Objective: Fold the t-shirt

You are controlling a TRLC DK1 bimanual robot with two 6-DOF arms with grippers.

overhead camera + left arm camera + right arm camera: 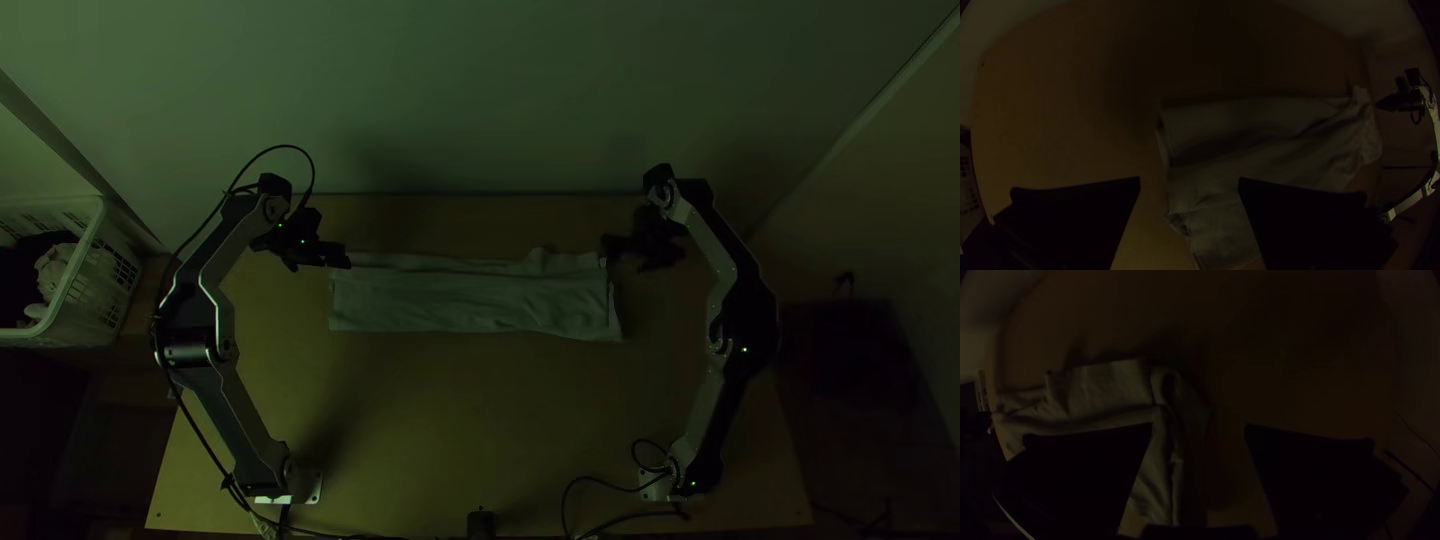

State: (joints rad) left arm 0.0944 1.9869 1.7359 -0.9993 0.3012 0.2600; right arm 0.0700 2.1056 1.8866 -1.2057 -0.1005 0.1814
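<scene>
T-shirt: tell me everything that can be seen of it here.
The t-shirt is pale, soft-looking cloth, folded into a long, narrow strip lying crosswise on the table. Creases run along it, its far edge bulges a little toward the right end, and layered edges show at both ends. The left gripper and right gripper are open near its ends, neither gripping it; whether either brushes it, I cannot tell.

t-shirt (470, 300): plain, light-coloured, folded into a long, skinny strip, lying pretty flat, some soft wrinkles
spot: stretched out between the left gripper (338, 256) and right gripper (612, 248)
left end: just beside the left gripper, layers kinda stacked
right end: near the right gripper, layers a bit uneven
far edge: little bump, closer to the right gripper
</scene>
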